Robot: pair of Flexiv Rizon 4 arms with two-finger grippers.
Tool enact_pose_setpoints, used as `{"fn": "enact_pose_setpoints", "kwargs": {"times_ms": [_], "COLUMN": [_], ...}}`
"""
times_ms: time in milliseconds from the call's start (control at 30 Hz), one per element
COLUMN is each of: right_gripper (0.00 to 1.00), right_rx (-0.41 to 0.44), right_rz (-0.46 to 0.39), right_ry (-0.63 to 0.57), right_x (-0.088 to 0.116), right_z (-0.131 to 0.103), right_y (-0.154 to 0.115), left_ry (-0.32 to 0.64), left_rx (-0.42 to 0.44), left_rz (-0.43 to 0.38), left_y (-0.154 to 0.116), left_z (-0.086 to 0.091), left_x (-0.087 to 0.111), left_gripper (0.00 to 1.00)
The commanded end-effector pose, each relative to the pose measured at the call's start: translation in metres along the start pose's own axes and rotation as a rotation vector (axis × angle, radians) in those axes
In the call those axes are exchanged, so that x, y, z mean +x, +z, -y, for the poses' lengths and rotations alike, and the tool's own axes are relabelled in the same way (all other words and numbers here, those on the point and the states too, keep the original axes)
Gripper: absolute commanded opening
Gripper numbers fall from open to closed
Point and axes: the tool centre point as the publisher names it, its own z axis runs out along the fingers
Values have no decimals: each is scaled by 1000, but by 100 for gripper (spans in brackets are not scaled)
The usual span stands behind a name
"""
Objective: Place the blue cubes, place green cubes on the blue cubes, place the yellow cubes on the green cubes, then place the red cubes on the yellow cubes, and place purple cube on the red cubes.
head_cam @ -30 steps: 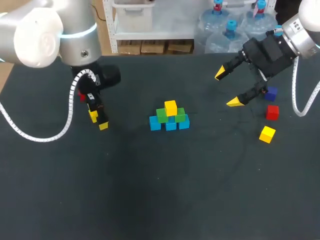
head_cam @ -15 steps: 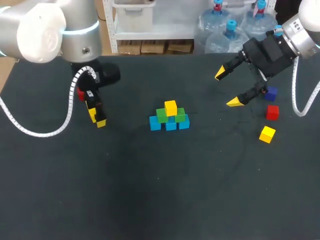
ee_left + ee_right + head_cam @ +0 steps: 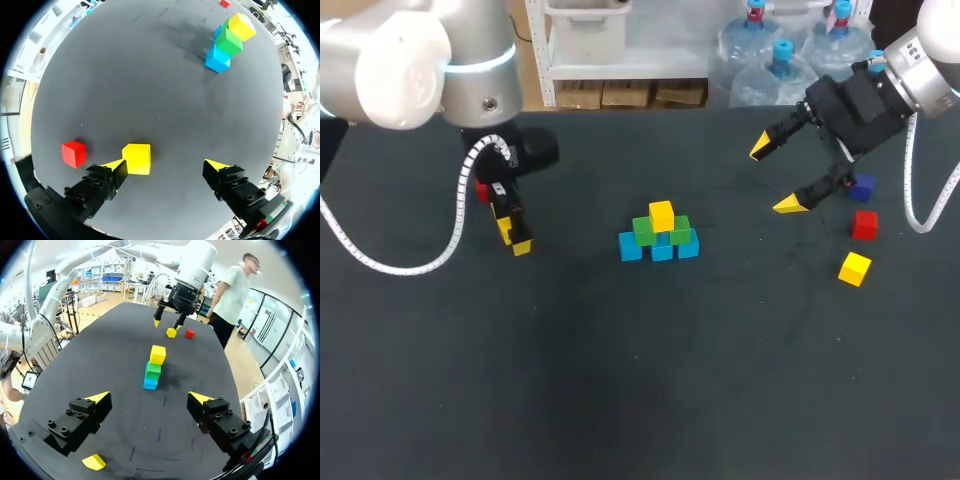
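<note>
Left gripper (image 3: 167, 167) stood wide open | loose yellow cube (image 3: 136, 159) off-centre in gap, hard by one fingertip | red cube (image 3: 74, 153) just beside | stack (image 3: 660, 235) well apart | right gripper (image 3: 775, 177) wide, holding nothing | judged: yellow layer underway; next, centre on cube and close.

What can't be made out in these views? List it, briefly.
Head view: the red cube beside the left gripper is mostly hidden by that arm's wrist.
Head view: the purple cube sits partly behind the right gripper.
Right wrist view: the stack is seen end-on, and its nearest blue cube hides the rest of the row.
</note>
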Motion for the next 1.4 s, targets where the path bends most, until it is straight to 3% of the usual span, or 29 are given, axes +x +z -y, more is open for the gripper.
{"fn": "enact_pose_setpoints", "kwargs": {"times_ms": [33, 500, 1400], "right_gripper": [100, 100, 100], "right_rx": [1, 1, 1], "right_rz": [1, 1, 1], "right_ry": [-1, -1, -1], "right_x": [0, 0, 0], "right_z": [0, 0, 0], "right_y": [0, 0, 0], "left_ry": [5, 8, -7], "left_rx": [1, -12, 22], "left_rz": [-2, 22, 21], "left_y": [2, -5, 5], "left_z": [-2, 12, 11], "left_x": [-2, -5, -5], "left_gripper": [100, 100, 100]}}
